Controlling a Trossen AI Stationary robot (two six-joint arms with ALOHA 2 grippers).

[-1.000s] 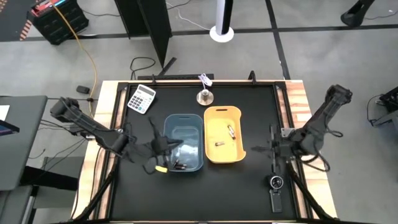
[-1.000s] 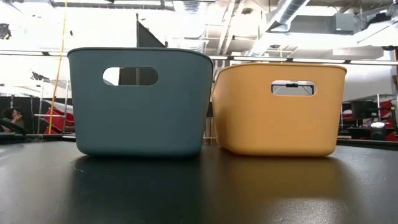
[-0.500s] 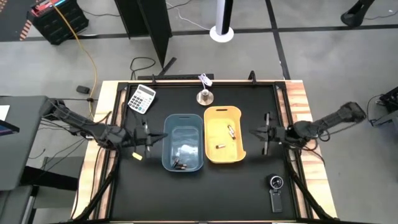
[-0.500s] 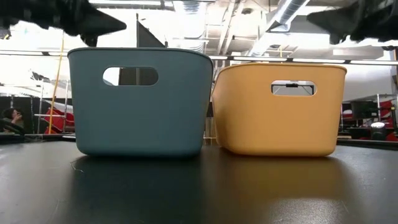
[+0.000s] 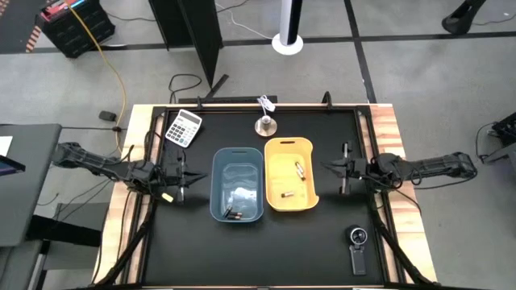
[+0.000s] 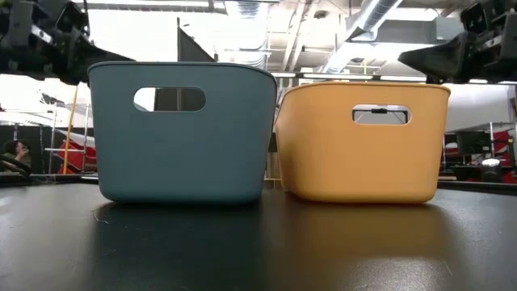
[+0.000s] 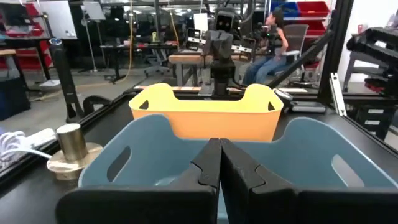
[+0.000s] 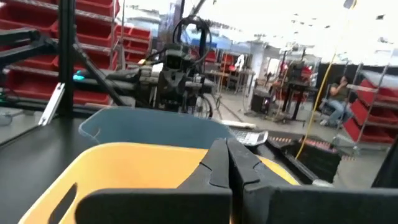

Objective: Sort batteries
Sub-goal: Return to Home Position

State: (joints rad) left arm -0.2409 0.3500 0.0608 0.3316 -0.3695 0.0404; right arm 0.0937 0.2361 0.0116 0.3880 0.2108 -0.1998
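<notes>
Two bins stand side by side mid-table: a blue bin point(image 5: 237, 184) and a yellow bin point(image 5: 289, 172). Small batteries point(image 5: 233, 213) lie on the blue bin's floor, and two more batteries point(image 5: 299, 170) lie in the yellow one. My left gripper point(image 5: 190, 174) hovers just left of the blue bin, pointing at it, fingers shut point(image 7: 219, 169). My right gripper point(image 5: 330, 169) hovers just right of the yellow bin, pointing at it, fingers shut point(image 8: 227, 163). Both hang at about rim height in the low view, the left gripper point(image 6: 56, 44) and the right gripper point(image 6: 440, 56). Neither holds anything.
A calculator point(image 5: 184, 127) lies at the far left of the table. A metal weight point(image 5: 264, 125) with a white cable stands behind the bins. A black round-dialled gadget point(image 5: 357, 242) lies near the right front. People sit in the room beyond.
My left gripper has drawn back from over the blue bin toward the table's left edge and come down. My right gripper has moved toward the far edge and come down, its arm stretched out flat. Both now show at rim height in the low view.
</notes>
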